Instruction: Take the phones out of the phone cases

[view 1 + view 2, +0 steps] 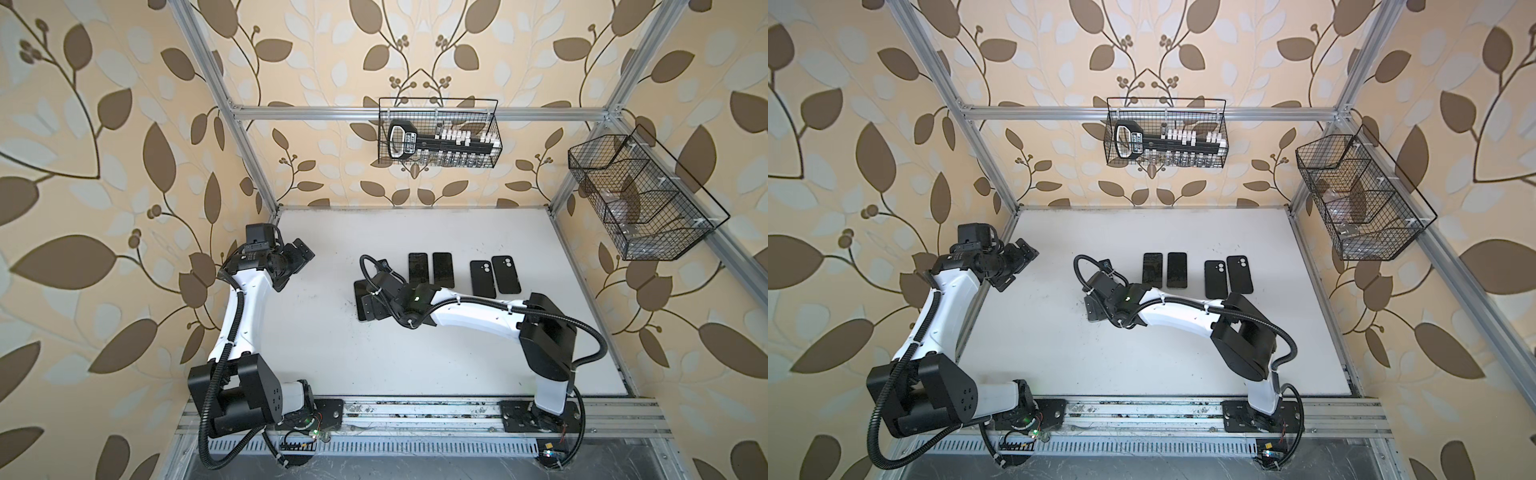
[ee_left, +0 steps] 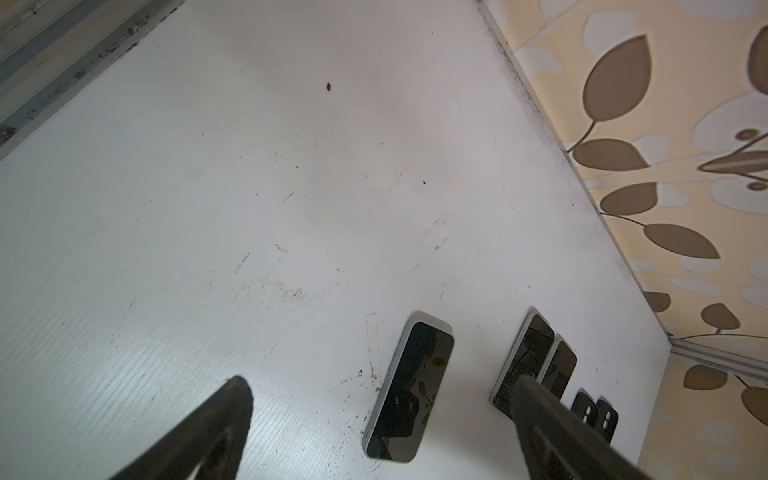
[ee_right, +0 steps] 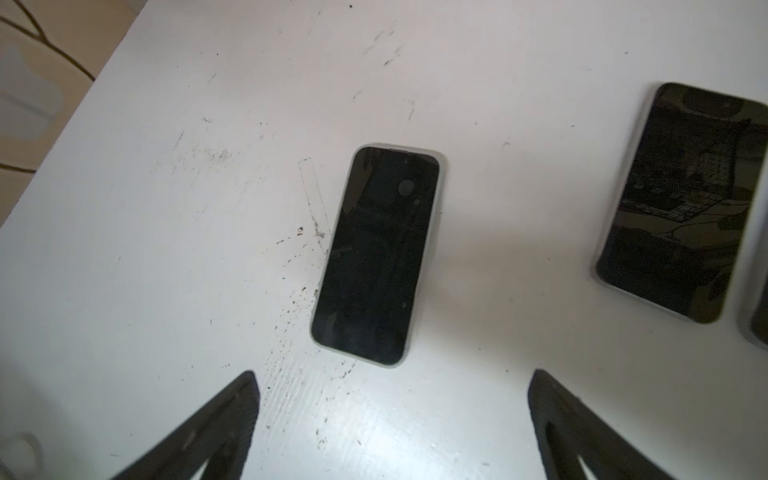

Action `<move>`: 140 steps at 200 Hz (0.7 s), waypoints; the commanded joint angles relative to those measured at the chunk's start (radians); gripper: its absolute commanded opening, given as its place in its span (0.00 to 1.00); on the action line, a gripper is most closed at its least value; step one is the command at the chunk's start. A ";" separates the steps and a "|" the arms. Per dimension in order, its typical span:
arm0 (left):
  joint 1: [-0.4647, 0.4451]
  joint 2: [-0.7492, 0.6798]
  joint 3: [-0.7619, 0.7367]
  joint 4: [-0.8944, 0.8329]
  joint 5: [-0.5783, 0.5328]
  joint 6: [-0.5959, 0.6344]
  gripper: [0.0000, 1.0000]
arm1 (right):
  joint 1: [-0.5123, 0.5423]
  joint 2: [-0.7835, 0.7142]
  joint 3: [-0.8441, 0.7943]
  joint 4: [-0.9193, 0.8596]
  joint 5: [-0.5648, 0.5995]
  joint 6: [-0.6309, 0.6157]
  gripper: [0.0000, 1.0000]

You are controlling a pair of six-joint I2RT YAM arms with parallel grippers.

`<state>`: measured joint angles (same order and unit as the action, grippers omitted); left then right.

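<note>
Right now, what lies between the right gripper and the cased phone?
Only bare, speckled white table, seen in the right wrist view, separates the open right gripper from the cased phone.

- I have bare table [image 1: 316, 353] across the near half and the left side.
- The cased phone [image 3: 378, 255] has open table all round; the nearest loose phone [image 3: 681, 203] lies well apart.
- Beyond it, two cases [image 1: 483, 279] crowd the far right.

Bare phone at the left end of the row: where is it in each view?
A top view: bare phone mid-table, row's left end.
A top view: same spot.
Left wrist: just past the cased phone.
Right wrist: beside the cased phone, near the picture's edge.
Shared landmark: second bare phone alongside.
</note>
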<state>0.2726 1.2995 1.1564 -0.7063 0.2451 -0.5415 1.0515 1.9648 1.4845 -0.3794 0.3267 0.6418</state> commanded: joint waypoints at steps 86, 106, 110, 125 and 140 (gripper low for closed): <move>0.069 -0.026 -0.015 0.001 0.055 0.006 0.99 | 0.024 0.258 0.308 -0.225 0.040 0.143 0.99; 0.073 -0.030 -0.017 0.004 0.061 0.008 0.99 | 0.019 0.300 0.363 -0.268 0.037 0.148 0.98; 0.073 -0.029 -0.018 0.004 0.057 0.008 0.99 | 0.016 0.309 0.374 -0.284 0.039 0.148 0.98; 0.074 -0.029 -0.018 0.001 0.055 0.008 0.99 | 0.015 0.338 0.414 -0.314 0.031 0.138 0.98; 0.074 -0.029 -0.017 0.002 0.063 0.009 0.99 | 0.012 0.362 0.431 -0.317 0.019 0.128 0.97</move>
<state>0.3355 1.2987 1.1423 -0.7067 0.2882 -0.5423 1.0668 2.2780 1.8713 -0.6193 0.3405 0.7658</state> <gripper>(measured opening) 0.986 0.976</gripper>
